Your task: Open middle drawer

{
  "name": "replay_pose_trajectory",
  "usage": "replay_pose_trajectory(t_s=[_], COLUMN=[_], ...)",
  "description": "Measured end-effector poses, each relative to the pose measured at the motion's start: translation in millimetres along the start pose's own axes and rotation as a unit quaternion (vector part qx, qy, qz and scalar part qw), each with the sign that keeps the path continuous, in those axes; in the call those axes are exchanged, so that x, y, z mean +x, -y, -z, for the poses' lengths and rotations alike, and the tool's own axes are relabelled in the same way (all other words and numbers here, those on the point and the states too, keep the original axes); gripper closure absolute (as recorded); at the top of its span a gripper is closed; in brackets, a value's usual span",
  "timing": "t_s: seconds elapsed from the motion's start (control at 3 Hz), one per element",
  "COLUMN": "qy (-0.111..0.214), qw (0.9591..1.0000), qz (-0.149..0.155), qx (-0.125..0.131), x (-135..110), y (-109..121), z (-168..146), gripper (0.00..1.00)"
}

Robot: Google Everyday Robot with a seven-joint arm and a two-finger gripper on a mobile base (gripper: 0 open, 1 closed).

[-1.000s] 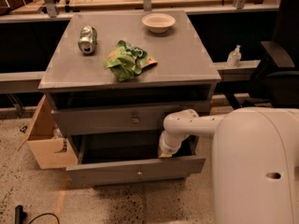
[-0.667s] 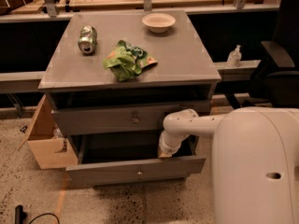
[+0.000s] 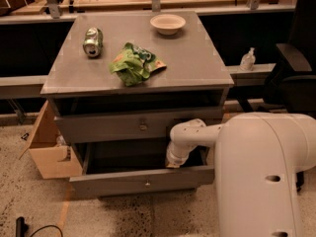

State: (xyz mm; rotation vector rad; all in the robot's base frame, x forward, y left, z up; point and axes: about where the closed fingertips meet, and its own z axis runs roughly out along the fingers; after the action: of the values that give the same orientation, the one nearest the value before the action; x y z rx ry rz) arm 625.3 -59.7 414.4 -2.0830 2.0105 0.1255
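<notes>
Middle drawer (image 3: 113, 184): you are looking at it standing pulled out from the grey table, under the upper drawer. Its flat front is sitting well forward of the front above, and its dark inside is lying open to view.
Knob (image 3: 147, 183): small and round, it is sitting at the centre of the middle drawer's front.
Claw (image 3: 174, 164): it is dipping into the right part of the middle drawer's opening, just behind the top edge of the front. You cannot tell whether it is apart or together, since the wrist is covering it.
Arm (image 3: 197, 135): white, it is reaching leftward from the robot body (image 3: 266, 181), which is filling the lower right.
Upper drawer (image 3: 98, 127): its front is showing above the open one, with a dark gap over it.
Table (image 3: 197, 63): its top is carrying three things, set well apart.
Can (image 3: 92, 41): it is lying on its side at the top's left.
Green bag (image 3: 136, 63): crumpled, it is resting near the middle.
Bowl (image 3: 168, 23): pale, it is standing upright toward the far edge.
Box (image 3: 49, 154): brown, it is sitting on the floor beside the table's left side.
Bottle (image 3: 248, 59): it is standing on the ledge right of the table, near a black chair (image 3: 296, 78).
</notes>
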Motion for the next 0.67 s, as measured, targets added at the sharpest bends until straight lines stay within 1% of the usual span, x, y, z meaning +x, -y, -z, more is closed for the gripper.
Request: replay_pose_trajectory(t_s=[0.33,0.67], qy=[0.002,0.002], qw=[0.9999,0.9999], qz=[-0.009,-0.009], qx=[-0.009,-0.01], x=[2.7,1.6], y=[-2.9,-2.5], z=[-12.9,-8.3], gripper=[1.0,1.0])
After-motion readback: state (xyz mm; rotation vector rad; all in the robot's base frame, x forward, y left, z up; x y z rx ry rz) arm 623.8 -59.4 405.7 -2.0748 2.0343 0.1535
